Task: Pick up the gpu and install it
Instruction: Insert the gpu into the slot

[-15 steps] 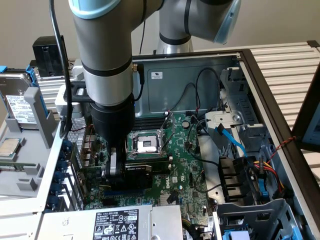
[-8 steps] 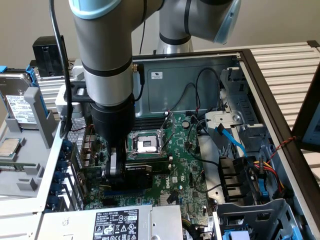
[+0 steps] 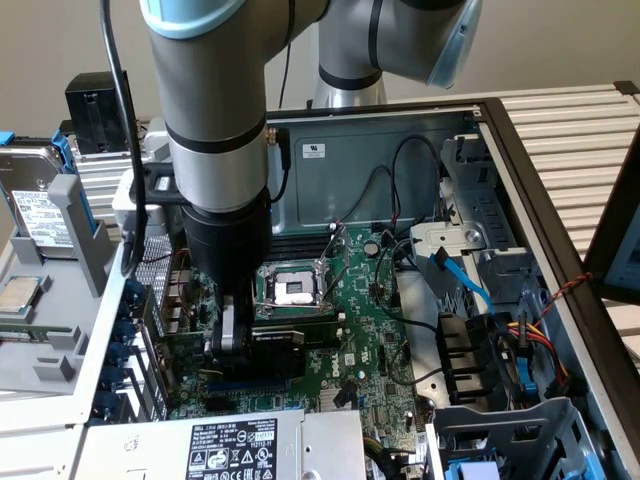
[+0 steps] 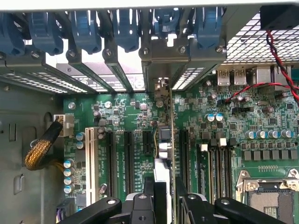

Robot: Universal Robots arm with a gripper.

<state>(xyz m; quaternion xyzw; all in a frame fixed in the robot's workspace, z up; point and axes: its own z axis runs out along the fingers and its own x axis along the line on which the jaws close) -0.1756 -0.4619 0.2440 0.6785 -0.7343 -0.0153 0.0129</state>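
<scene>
Below, the exterior view: a grey-and-black Universal Robots arm reaches down into an open desktop computer case [image 3: 520,150] lying on its side. Its black gripper [image 3: 232,345] is low over the large green motherboard [image 3: 370,330], just beside the silver processor socket [image 3: 292,290]. Between the fingers sits the gpu [image 3: 275,340], a small green circuit card with a black fan block, standing on edge and close to the board. A grey power supply with a white label [image 3: 235,445] lies at the near edge of the case; blue and black cables [image 3: 470,290] run toward the exterior view's right. Outside the case, on the exterior view's left, a grey plastic tray [image 3: 40,330] carries a silver hard drive [image 3: 40,215].

Wrist view: the black fingers [image 4: 140,207] are closed to a narrow gap on the gpu's thin edge [image 4: 163,154], which runs straight ahead between two black expansion slots [image 4: 127,149]. Its silver end bracket [image 4: 161,88] meets the perforated rear wall beneath a row of blue slot clips [image 4: 126,28].

Judgement: the pick-up is done and insertion is in hand; whether the card is fully seated cannot be told. The next move calls for straight, even pressure along the slot, with the bracket aligned to its rear opening. Room is tight, with neighbouring slots near either side.
</scene>
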